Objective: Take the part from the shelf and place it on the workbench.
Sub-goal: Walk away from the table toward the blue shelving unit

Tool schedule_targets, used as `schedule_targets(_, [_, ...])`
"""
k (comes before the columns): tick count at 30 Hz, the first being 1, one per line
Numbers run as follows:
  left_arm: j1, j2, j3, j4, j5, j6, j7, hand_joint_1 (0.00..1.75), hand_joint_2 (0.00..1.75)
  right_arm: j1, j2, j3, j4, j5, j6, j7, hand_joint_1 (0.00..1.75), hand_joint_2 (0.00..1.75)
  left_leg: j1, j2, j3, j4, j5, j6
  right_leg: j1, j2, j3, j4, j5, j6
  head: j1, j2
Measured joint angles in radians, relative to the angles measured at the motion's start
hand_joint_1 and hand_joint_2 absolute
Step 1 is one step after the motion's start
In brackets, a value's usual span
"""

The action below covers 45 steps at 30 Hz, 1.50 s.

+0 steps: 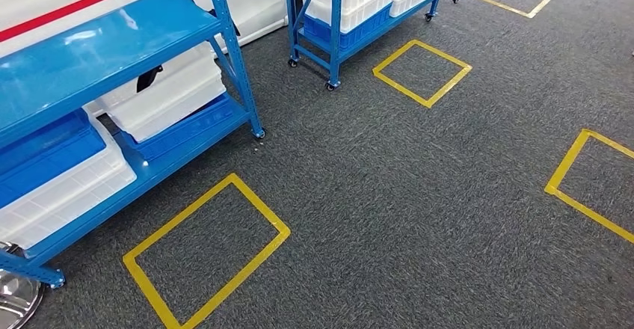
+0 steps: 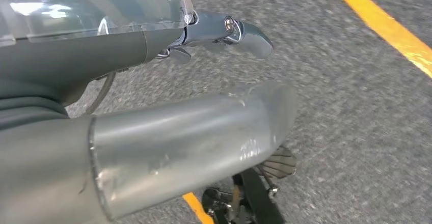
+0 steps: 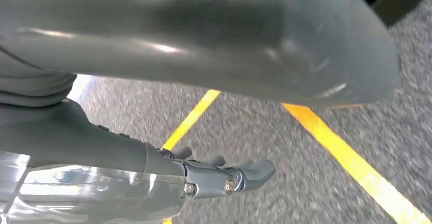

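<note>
A: Log the step for me.

B: You are at the approach, by my reading. The shelf (image 1: 112, 52) stands at the head view's left, blue, with white bins (image 1: 168, 90) and blue bins (image 1: 45, 153) on its lower levels. No workbench is visible.

A: And the part?

B: You cannot pick it out yet. A dark item (image 1: 149, 78) sits at the edge of one white bin; whether that is the part I cannot tell.

A: Hands?

B: Your left hand (image 2: 153, 56) hangs over the carpet, fingers extended and apart, holding nothing. Your right hand (image 3: 168, 168) is the same: fingers spread, nothing in them.

A: Next move?

B: Judgement only: you need to turn and close on the shelf until a level is within reach, then identify the part before raising an arm.

A: Floor and room?

B: Grey carpet (image 1: 419, 194) marked with yellow tape squares (image 1: 205, 250); one lies just before the shelf. A second shelf (image 1: 351, 15) on castors stands farther back, also stacked with bins.
</note>
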Motion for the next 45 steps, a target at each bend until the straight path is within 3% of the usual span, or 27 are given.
schedule_targets(1, [-0.002,0.000,0.000,0.000,0.000,0.000,0.000,0.00,0.00,0.002,0.000,-0.001,0.000,0.002,0.000,0.000,0.00,0.00,-0.001,0.032,-0.027,0.061,-0.035,-0.001,0.004,-0.016,-0.001,0.000,0.000,-0.005,-0.004,0.000])
schedule_targets(2, [-0.005,0.000,0.000,0.000,0.000,0.000,0.000,0.00,0.00,0.004,0.000,-0.003,0.000,0.003,-0.001,0.000,0.00,0.00,-0.001,0.048,-0.058,0.132,-0.071,-0.002,0.008,-0.033,-0.002,0.000,-0.001,-0.009,-0.007,0.000])
schedule_targets(4, [-0.006,-0.001,0.000,0.000,0.000,0.000,0.000,0.00,0.00,0.005,0.000,-0.006,0.000,0.006,-0.001,0.000,0.00,0.00,-0.001,0.058,-0.092,0.223,-0.103,-0.003,0.015,-0.067,-0.003,0.001,-0.003,-0.012,-0.007,0.000])
schedule_targets(5, [-0.004,-0.001,0.000,0.000,0.000,0.000,0.000,0.00,0.00,0.004,0.000,-0.007,0.000,0.008,-0.001,0.000,0.00,0.00,-0.001,0.061,-0.081,0.213,-0.091,-0.002,0.017,-0.082,-0.002,0.001,-0.005,-0.012,-0.007,0.000])
schedule_targets(6, [-0.003,-0.001,0.000,0.000,0.000,0.000,0.000,0.00,0.00,0.003,0.000,-0.009,0.000,0.010,-0.001,0.000,0.00,0.00,-0.002,0.068,-0.051,0.165,-0.065,0.001,0.019,-0.095,-0.001,0.002,-0.006,-0.012,-0.007,0.000])
schedule_targets(9, [-0.004,-0.001,0.000,0.000,-0.001,0.000,-0.001,0.00,0.00,0.000,0.000,-0.012,0.000,0.016,-0.001,0.000,0.00,0.00,-0.013,0.126,0.053,-0.022,-0.002,0.018,0.023,-0.131,0.006,0.007,-0.014,-0.002,-0.007,0.000])
schedule_targets(10, [-0.005,-0.001,0.000,0.000,-0.001,0.000,-0.001,0.00,0.00,-0.001,0.000,-0.013,0.000,0.017,-0.001,0.000,0.00,0.00,-0.018,0.135,0.064,-0.047,0.002,0.025,0.024,-0.141,0.008,0.007,-0.016,0.004,-0.006,0.000])
schedule_targets(12, [-0.003,-0.001,0.000,0.000,-0.002,0.001,-0.001,0.00,0.00,-0.007,0.000,-0.016,0.000,0.018,-0.001,0.001,0.00,0.00,-0.021,0.118,0.061,-0.053,0.003,0.035,0.024,-0.158,0.015,0.005,-0.017,0.014,-0.005,0.000])
schedule_targets(13, [-0.001,-0.001,0.000,0.000,-0.002,0.001,-0.001,0.00,0.00,-0.010,0.000,-0.017,0.000,0.019,-0.002,0.002,0.00,0.00,-0.018,0.107,0.064,-0.060,0.007,0.040,0.022,-0.155,0.019,0.006,-0.020,0.020,-0.004,0.000])
schedule_targets(15, [0.000,-0.003,0.000,0.000,-0.003,0.002,-0.001,0.00,0.00,-0.013,0.000,-0.018,0.000,0.022,-0.002,0.003,0.00,0.00,-0.012,0.084,0.070,-0.073,0.018,0.052,0.018,-0.103,0.003,0.048,-0.055,0.030,0.001,0.000])
schedule_targets(17, [-0.005,-0.005,0.000,0.000,-0.005,0.002,-0.001,0.00,0.00,-0.011,0.000,-0.020,0.000,0.025,-0.003,0.005,0.00,0.00,-0.010,0.061,0.066,-0.076,0.024,0.059,0.012,-0.038,-0.055,0.165,-0.121,0.036,0.006,0.000])
schedule_targets(19, [-0.007,-0.006,0.000,0.000,-0.005,0.003,-0.001,0.00,0.00,-0.009,0.000,-0.021,0.000,0.030,-0.003,0.008,0.00,0.00,-0.011,0.034,0.062,-0.075,0.026,0.060,0.009,-0.022,-0.109,0.267,-0.153,0.039,0.006,0.000])
schedule_targets(20, [-0.006,-0.007,0.000,0.000,-0.006,0.003,-0.001,0.00,0.00,-0.009,0.000,-0.023,0.000,0.032,-0.004,0.008,0.00,0.00,-0.011,0.018,0.062,-0.073,0.027,0.059,0.008,-0.020,-0.114,0.272,-0.139,0.040,0.007,0.000])
schedule_targets(21, [-0.006,-0.007,0.000,0.000,-0.006,0.004,-0.001,0.00,0.00,-0.008,0.000,-0.024,0.000,0.034,-0.004,0.009,0.00,0.00,-0.011,0.002,0.062,-0.071,0.026,0.058,0.007,-0.017,-0.101,0.239,-0.107,0.039,0.007,0.000])
schedule_targets(23, [-0.005,-0.010,0.000,0.000,-0.006,0.004,-0.001,0.00,0.00,-0.008,-0.001,-0.026,0.000,0.035,-0.005,0.009,0.00,0.00,-0.011,-0.027,0.062,-0.066,0.025,0.052,0.003,0.015,-0.045,0.111,-0.033,0.037,0.007,0.000])
schedule_targets(24, [-0.006,-0.011,0.000,0.000,-0.007,0.004,-0.002,0.00,0.00,-0.008,-0.001,-0.027,0.000,0.036,-0.005,0.009,0.00,0.00,-0.011,-0.038,0.060,-0.061,0.024,0.047,0.002,0.034,-0.023,0.058,-0.011,0.035,0.007,0.000])
schedule_targets(26, [-0.007,-0.012,0.000,0.000,-0.008,0.004,-0.002,0.00,0.00,-0.010,-0.002,-0.027,0.000,0.039,-0.006,0.010,0.00,0.00,-0.011,-0.059,0.052,-0.058,0.025,0.034,0.004,0.055,-0.007,0.017,-0.004,0.030,0.006,0.000])
schedule_targets(28, [-0.004,-0.012,0.001,0.000,-0.010,0.004,-0.003,0.00,0.00,-0.015,-0.002,-0.028,0.000,0.043,-0.006,0.010,0.00,0.00,-0.009,-0.076,0.046,-0.061,0.029,0.021,0.005,0.032,-0.005,0.010,0.001,0.019,0.006,0.000])
schedule_targets(30, [-0.002,-0.014,0.001,0.000,-0.013,0.004,-0.003,0.00,0.00,-0.015,-0.002,-0.029,0.000,0.047,-0.007,0.010,0.00,0.00,-0.011,-0.036,0.031,-0.030,0.006,0.012,0.002,0.005,-0.001,0.000,0.006,0.004,0.001,0.000])
schedule_targets(32, [-0.005,-0.016,0.001,0.000,-0.016,0.004,-0.004,0.00,0.00,-0.011,-0.002,-0.033,0.000,0.049,-0.007,0.010,0.00,0.00,-0.012,0.031,-0.020,0.081,-0.056,0.006,0.006,-0.025,0.001,-0.005,0.007,-0.006,-0.006,0.000])
schedule_targets(34, [-0.008,-0.017,0.001,0.000,-0.017,0.004,-0.004,0.00,0.00,-0.007,-0.002,-0.038,0.000,0.051,-0.007,0.010,0.00,0.00,-0.010,0.055,-0.077,0.204,-0.107,0.001,0.011,-0.059,0.000,-0.005,0.004,-0.011,-0.009,0.000])
schedule_targets(35, [-0.008,-0.017,0.001,0.000,-0.017,0.004,-0.004,0.00,0.00,-0.007,-0.002,-0.040,0.000,0.052,-0.007,0.010,0.00,0.00,-0.010,0.059,-0.085,0.225,-0.107,0.000,0.012,-0.074,0.001,-0.005,0.003,-0.011,-0.008,0.000])
schedule_targets(37, [-0.005,-0.017,0.001,0.000,-0.017,0.004,-0.004,0.00,0.00,-0.008,-0.002,-0.043,0.000,0.053,-0.007,0.010,0.00,0.00,-0.010,0.072,-0.041,0.147,-0.054,0.002,0.013,-0.102,0.006,-0.004,-0.002,-0.009,-0.009,0.000])
schedule_targets(39, [-0.006,-0.017,0.001,0.000,-0.017,0.004,-0.004,0.00,0.00,-0.010,-0.002,-0.043,0.000,0.053,-0.007,0.010,0.00,0.00,-0.016,0.117,0.032,0.007,0.001,0.012,0.017,-0.127,0.015,-0.003,-0.009,-0.002,-0.009,0.000])
schedule_targets(41, [-0.010,-0.017,0.001,0.000,-0.017,0.005,-0.005,0.00,0.00,-0.011,-0.002,-0.044,0.000,0.054,-0.007,0.010,0.00,0.00,-0.023,0.141,0.059,-0.053,0.013,0.027,0.023,-0.148,0.020,-0.001,-0.015,0.008,-0.007,0.000])
schedule_targets(43, [-0.008,-0.018,0.001,0.000,-0.017,0.005,-0.005,0.00,0.00,-0.018,-0.002,-0.044,0.000,0.054,-0.007,0.010,0.00,0.00,-0.024,0.117,0.056,-0.056,0.016,0.040,0.025,-0.168,0.025,-0.003,-0.018,0.017,-0.004,0.000])
schedule_targets(45, [-0.004,-0.019,0.001,0.000,-0.017,0.005,-0.005,0.00,0.00,-0.022,-0.003,-0.044,-0.001,0.054,-0.007,0.011,0.00,0.00,-0.019,0.094,0.060,-0.066,0.023,0.053,0.022,-0.138,0.023,0.019,-0.039,0.029,-0.002,0.000])
